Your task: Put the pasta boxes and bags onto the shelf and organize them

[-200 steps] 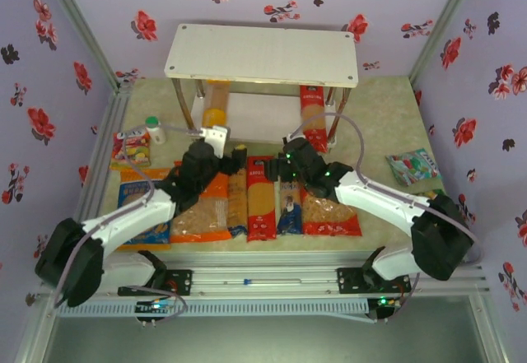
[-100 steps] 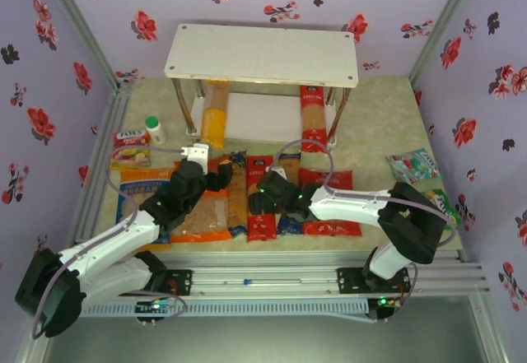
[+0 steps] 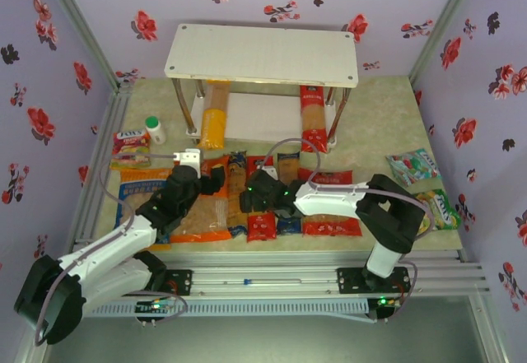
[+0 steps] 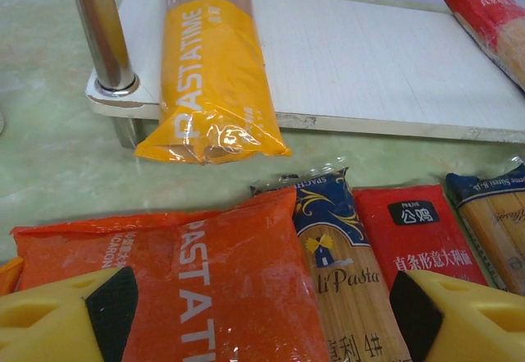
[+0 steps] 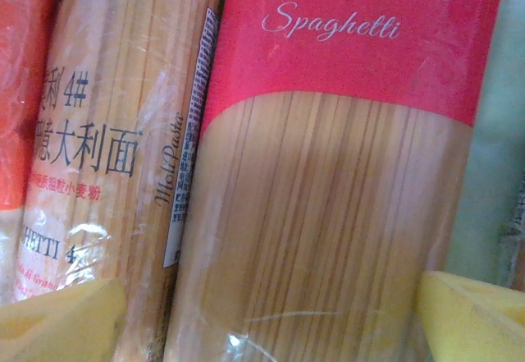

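glistening red-and-clear spaghetti pack (image 5: pixel 328 214)

The top camera hangs above and behind the arm bases and looks down and forward, far enough to take in the whole counter (image 3: pixel 370 124) and the shelf (image 3: pixel 262 50). The left wrist camera sits low and near the counter, facing the shelf's lower board over the left fingers (image 4: pixel 49 313), and shares the yellow pack (image 4: pixel 209 83) and orange bag (image 4: pixel 164 272) with the top view. The right wrist camera looks down from very near, with the right fingers (image 5: pixel 57 321) at its bottom corners, on the blue pack (image 5: pixel 115 157) and red pack (image 5: pixel 328 173), which the left wrist view also shows.
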Motion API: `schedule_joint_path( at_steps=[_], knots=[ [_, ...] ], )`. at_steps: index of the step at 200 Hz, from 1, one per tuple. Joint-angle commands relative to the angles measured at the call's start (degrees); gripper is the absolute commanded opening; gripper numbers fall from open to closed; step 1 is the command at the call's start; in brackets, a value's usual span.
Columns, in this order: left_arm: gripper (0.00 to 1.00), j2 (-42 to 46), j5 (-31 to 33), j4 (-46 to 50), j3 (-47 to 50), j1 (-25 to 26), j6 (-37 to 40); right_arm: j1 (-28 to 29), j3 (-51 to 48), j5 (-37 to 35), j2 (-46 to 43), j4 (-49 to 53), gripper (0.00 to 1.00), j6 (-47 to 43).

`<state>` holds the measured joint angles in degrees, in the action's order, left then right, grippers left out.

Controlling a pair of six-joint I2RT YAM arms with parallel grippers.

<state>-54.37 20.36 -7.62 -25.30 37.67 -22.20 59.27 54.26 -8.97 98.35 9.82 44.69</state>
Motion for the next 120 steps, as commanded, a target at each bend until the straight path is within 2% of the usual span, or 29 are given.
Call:
schedule_joint_path(
  at_steps=[1,32,60,120],
  knots=[
    [0.85,1.5,-0.6,0.1,1.1,-0.8,-0.9,0.4,0.9,0.6,3.9,4.1,0.92,3.0],
    [0.85,2.4,-1.1,-0.1,1.8,-1.6,-1.0,0.8,2.0,-2.3,5.3,8.4,0.92,3.7],
    [0.85,2.9,-1.4,-0.3,2.4,-2.1,-1.1,1.0,0.7,-4.4,2.7,10.0,0.92,4.2],
    [0.85,3.0,-2.1,-1.1,2.8,-2.4,-1.6,2.1,0.2,-4.2,1.1,12.6,0.92,5.1]
  ],
)
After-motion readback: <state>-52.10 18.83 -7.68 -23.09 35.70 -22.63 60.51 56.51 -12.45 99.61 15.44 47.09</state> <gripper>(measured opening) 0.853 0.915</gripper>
